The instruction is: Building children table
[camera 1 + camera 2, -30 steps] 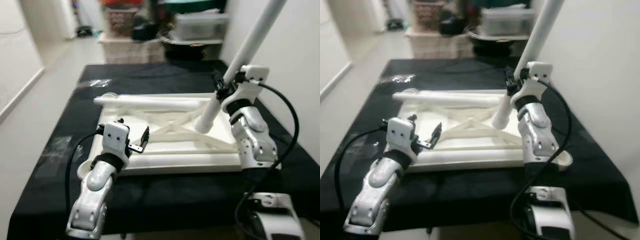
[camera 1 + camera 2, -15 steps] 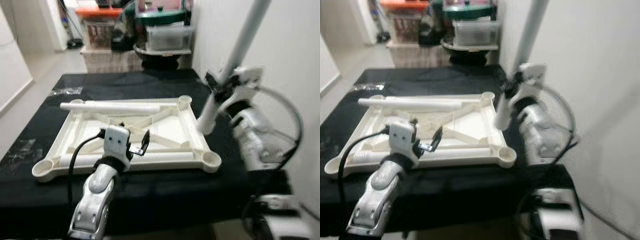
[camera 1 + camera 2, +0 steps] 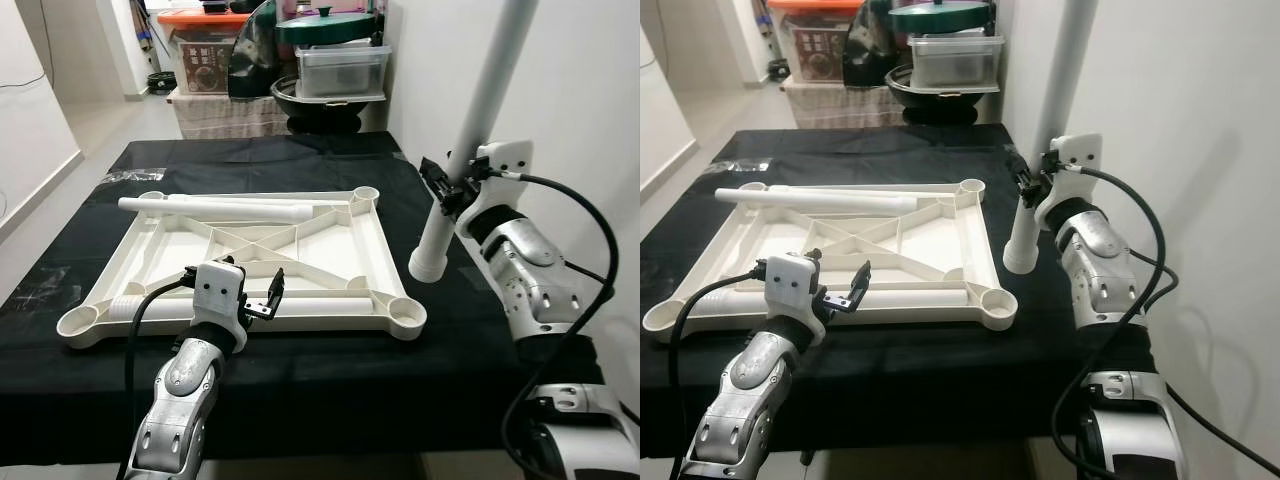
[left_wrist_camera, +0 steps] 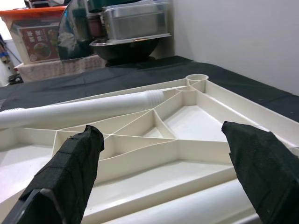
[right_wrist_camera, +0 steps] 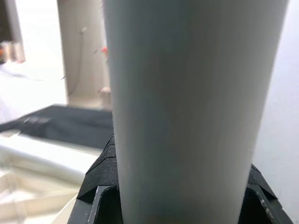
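The white plastic tabletop (image 3: 330, 245) lies upside down on the black-clothed table (image 3: 300, 380). One white leg (image 3: 215, 208) lies across its far side, and another tube (image 3: 910, 297) lies along its near rail. My left gripper (image 3: 255, 290) hovers open just above that near rail, its black fingers (image 4: 70, 172) spread wide with nothing between them. Beside the tabletop's right edge, my right gripper (image 3: 447, 190) is shut on a third white leg (image 3: 490, 80). That leg stands nearly upright, leaning slightly, and its lower end (image 3: 432, 262) hangs just over the cloth. Black pads (image 5: 100, 177) clamp the leg.
Round corner sockets show at the tabletop's near right (image 3: 405, 312), far right (image 3: 366, 195) and near left (image 3: 78, 322). A white wall (image 3: 580, 90) stands close on the right. Storage boxes and a green-lidded pot (image 3: 325, 25) are stacked behind the table. A corridor floor (image 3: 90, 120) opens at the left.
The camera has shifted, so the tabletop sits further left in view. The held leg's lower end has gone from above the tabletop's right part to beside its right edge. The left gripper stays open.
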Available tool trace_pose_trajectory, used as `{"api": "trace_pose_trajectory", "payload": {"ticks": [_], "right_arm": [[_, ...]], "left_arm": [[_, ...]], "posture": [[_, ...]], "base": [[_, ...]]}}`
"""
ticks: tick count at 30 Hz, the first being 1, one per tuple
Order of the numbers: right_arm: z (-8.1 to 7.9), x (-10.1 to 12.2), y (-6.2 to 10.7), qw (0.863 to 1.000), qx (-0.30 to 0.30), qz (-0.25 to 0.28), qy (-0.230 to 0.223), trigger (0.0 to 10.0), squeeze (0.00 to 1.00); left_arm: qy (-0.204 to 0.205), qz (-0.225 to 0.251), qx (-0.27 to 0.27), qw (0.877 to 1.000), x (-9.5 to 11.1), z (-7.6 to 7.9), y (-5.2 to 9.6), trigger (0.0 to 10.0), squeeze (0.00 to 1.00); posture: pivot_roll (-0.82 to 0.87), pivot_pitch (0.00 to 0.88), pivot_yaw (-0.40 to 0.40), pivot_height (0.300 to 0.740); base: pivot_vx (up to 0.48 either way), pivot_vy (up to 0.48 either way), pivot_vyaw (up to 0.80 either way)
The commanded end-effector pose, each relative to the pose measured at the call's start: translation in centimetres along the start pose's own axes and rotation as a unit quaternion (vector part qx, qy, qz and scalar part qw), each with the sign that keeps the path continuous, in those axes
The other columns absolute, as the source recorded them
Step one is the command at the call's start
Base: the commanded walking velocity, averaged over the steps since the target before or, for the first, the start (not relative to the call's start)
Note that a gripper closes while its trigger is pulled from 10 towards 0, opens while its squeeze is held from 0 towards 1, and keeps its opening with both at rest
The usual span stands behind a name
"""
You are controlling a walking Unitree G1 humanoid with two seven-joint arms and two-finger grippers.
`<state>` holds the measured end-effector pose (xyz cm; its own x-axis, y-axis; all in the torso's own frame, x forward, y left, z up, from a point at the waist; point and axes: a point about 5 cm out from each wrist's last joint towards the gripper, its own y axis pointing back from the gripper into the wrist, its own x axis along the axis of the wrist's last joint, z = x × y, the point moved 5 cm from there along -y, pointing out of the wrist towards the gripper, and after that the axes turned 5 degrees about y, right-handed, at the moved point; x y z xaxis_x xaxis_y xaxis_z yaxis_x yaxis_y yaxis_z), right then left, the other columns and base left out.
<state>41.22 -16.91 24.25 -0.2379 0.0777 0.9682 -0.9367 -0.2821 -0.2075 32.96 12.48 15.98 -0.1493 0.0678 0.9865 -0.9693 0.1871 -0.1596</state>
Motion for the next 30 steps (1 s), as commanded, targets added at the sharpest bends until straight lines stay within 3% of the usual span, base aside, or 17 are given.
{"api": "trace_pose_trajectory", "payload": {"ticks": [1,6,14,17,22,25,30], "right_arm": [[-1.0,-0.4,-0.1,1.000,0.010,-0.002,0.029,10.0,0.00],[-0.9,-0.6,-0.1,1.000,0.009,-0.003,0.024,10.0,0.00],[1.9,0.3,0.4,0.999,0.009,-0.012,0.042,10.0,0.00],[3.6,1.5,0.5,0.999,0.003,-0.002,0.053,10.0,0.00],[4.5,1.8,0.7,0.997,-0.005,-0.005,0.080,10.0,0.00],[4.7,1.5,0.8,0.995,-0.005,-0.011,0.100,10.0,0.00],[2.7,-0.9,1.5,0.992,0.040,-0.041,0.114,10.0,0.00]], "left_arm": [[0.003,0.002,0.010,1.000,0.0,-0.4,-0.1,10.0,0.00],[0.007,0.005,0.005,1.000,0.1,-0.3,-0.1,10.0,0.00],[0.002,-0.019,0.002,1.000,-1.3,-0.7,1.0,10.0,0.00],[0.005,-0.037,-0.003,0.999,-2.1,-1.1,1.8,10.0,0.00],[-0.003,-0.053,-0.016,0.998,-2.9,-1.1,2.4,10.0,0.00],[-0.007,-0.057,-0.017,0.998,-3.2,-1.1,2.8,10.0,0.00],[-0.012,-0.058,-0.007,0.998,-3.3,-1.6,3.3,10.0,0.00]], "posture": [[-0.02,0.000,-0.034,0.740],[-0.02,0.000,-0.033,0.740],[-0.03,0.000,-0.038,0.740],[-0.03,0.000,-0.039,0.740],[-0.03,0.000,-0.044,0.740],[-0.03,0.000,-0.047,0.740],[-0.02,0.000,-0.048,0.740]], "base": [[0.000,0.000,0.00],[0.000,0.000,0.00],[0.000,0.000,0.00],[0.000,0.000,0.00],[0.000,0.000,0.00],[0.000,0.000,0.00],[0.000,0.000,0.00]]}}
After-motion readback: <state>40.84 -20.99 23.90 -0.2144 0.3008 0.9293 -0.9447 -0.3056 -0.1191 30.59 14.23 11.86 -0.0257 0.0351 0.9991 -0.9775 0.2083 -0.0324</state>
